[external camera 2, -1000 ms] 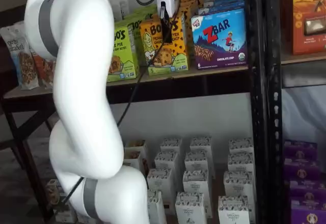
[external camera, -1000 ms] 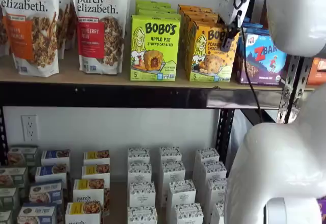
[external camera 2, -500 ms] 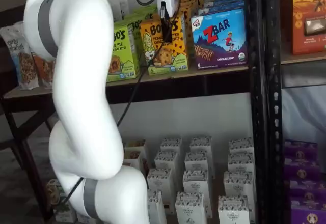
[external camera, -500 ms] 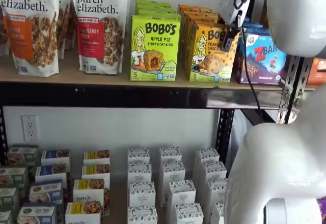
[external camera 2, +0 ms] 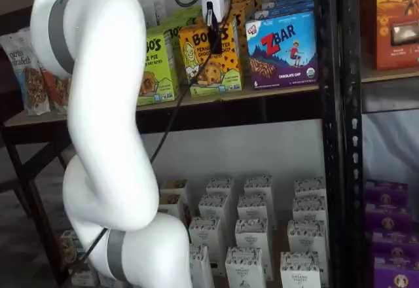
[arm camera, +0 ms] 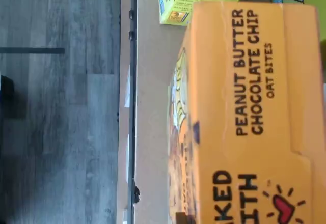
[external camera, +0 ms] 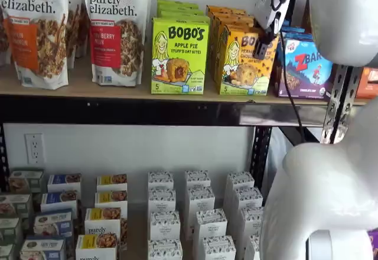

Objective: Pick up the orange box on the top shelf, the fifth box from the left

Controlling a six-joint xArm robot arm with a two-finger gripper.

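Note:
The orange box [external camera: 242, 65] stands upright at the front of its row on the top shelf [external camera: 118, 91], between a lime-green box and a blue one. My gripper [external camera: 263, 42] comes down from above, its black fingers shut on the box's upper right part. In the other shelf view the gripper [external camera 2: 213, 31] sits over the top front of the orange box [external camera 2: 209, 65], a cable trailing beside it. The wrist view is filled by the orange box [arm camera: 244, 112] with "PEANUT BUTTER CHOCOLATE CHIP" on it, beside the tan shelf board [arm camera: 150, 132].
A lime-green Bobo's box [external camera: 179, 56] stands close on the left, a blue ZBar box [external camera: 307, 68] close on the right. More orange boxes line up behind. Granola bags [external camera: 115, 29] fill the shelf's left. Small white boxes [external camera: 198, 213] sit below. A black upright [external camera 2: 334, 131] stands right.
The fingers have closed onto the orange box. The arm and the box have barely shifted.

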